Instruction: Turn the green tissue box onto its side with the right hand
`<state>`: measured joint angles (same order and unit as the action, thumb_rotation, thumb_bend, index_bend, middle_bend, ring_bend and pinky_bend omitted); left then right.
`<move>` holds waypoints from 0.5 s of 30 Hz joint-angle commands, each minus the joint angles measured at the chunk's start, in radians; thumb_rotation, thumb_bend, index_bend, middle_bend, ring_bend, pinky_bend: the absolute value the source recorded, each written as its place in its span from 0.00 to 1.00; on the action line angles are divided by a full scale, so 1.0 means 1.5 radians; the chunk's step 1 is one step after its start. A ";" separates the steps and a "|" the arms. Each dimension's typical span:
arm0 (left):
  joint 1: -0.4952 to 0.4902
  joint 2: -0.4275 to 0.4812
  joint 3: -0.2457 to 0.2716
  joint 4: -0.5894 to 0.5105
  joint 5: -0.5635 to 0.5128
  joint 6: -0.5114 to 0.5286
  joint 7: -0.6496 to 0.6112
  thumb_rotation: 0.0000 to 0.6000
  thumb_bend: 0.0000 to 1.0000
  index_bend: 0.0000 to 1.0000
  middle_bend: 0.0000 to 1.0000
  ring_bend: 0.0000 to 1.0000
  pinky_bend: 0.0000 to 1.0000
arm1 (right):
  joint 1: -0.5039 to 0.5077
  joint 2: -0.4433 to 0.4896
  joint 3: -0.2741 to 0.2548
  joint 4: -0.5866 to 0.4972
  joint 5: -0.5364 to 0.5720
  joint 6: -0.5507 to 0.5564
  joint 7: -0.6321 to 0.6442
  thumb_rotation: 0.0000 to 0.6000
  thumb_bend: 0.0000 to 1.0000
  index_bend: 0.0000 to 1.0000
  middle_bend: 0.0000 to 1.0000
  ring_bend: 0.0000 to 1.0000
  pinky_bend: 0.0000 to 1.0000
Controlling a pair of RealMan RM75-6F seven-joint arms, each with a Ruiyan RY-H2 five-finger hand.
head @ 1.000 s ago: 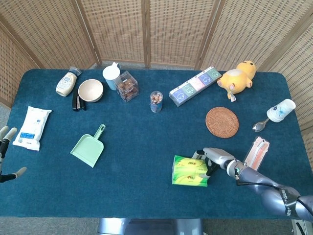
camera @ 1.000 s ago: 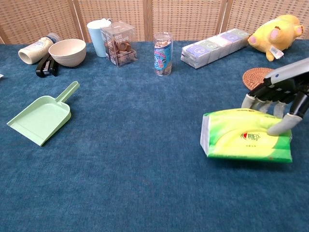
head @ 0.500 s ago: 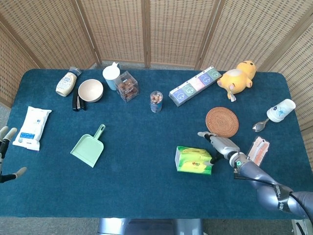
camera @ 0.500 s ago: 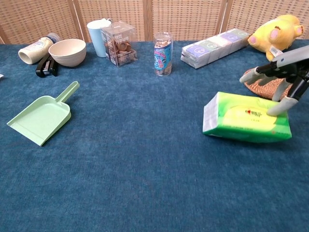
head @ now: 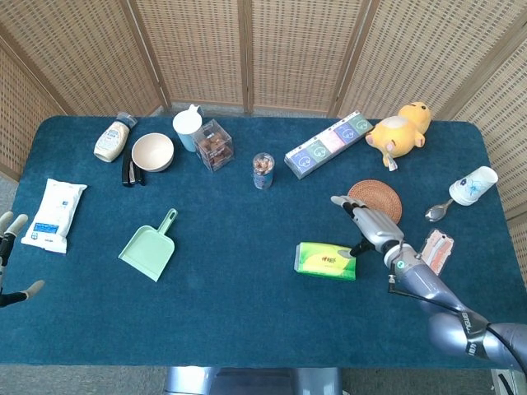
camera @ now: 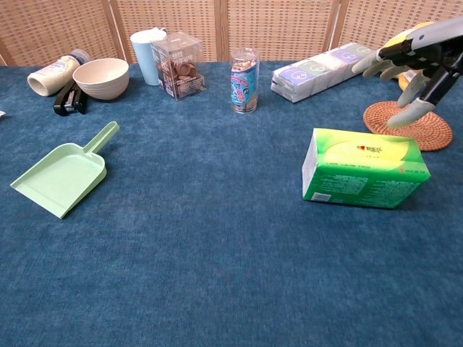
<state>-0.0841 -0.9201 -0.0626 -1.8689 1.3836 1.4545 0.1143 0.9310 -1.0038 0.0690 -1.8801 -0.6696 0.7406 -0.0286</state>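
Observation:
The green tissue box stands on a long narrow side on the blue cloth, its printed face toward the chest camera. My right hand hovers above and behind the box's right end with fingers spread, holding nothing. Its thumb tip hangs just over the box, and the chest view shows a small gap between them. At the table's left edge in the head view, my left hand shows only partly, with fingers apart and nothing in it.
A woven coaster lies just behind the box under my right hand. A yellow plush, a row of packets and a small jar stand farther back. A green dustpan lies at the left.
The box has gone from lying flat to standing on its side. My right hand let go of it and rose up and back toward the coaster.

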 commanded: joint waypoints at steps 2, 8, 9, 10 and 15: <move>0.000 0.000 0.001 0.000 0.001 -0.001 0.001 1.00 0.00 0.00 0.00 0.00 0.00 | -0.024 0.021 -0.004 -0.041 -0.042 0.024 -0.014 1.00 0.18 0.00 0.00 0.00 0.21; -0.001 -0.001 0.001 -0.001 0.002 -0.002 0.004 1.00 0.00 0.00 0.00 0.00 0.00 | -0.063 0.013 -0.024 -0.064 -0.120 0.049 -0.032 1.00 0.01 0.00 0.00 0.00 0.00; -0.001 -0.001 0.001 -0.001 0.002 -0.002 0.005 1.00 0.00 0.00 0.00 0.00 0.00 | -0.070 0.006 -0.025 -0.063 -0.134 0.058 -0.035 1.00 0.00 0.00 0.00 0.00 0.00; -0.001 -0.001 0.001 -0.001 0.002 -0.002 0.005 1.00 0.00 0.00 0.00 0.00 0.00 | -0.076 -0.001 -0.027 -0.060 -0.145 0.067 -0.041 1.00 0.00 0.00 0.00 0.00 0.00; -0.001 -0.002 0.001 -0.001 0.001 -0.001 0.007 1.00 0.00 0.00 0.00 0.00 0.00 | -0.100 -0.038 -0.030 -0.054 -0.175 0.108 -0.060 1.00 0.00 0.00 0.00 0.00 0.00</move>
<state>-0.0862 -0.9226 -0.0612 -1.8709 1.3849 1.4528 0.1242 0.7935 -1.0455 0.0276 -1.9638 -0.9180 0.8899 -0.1091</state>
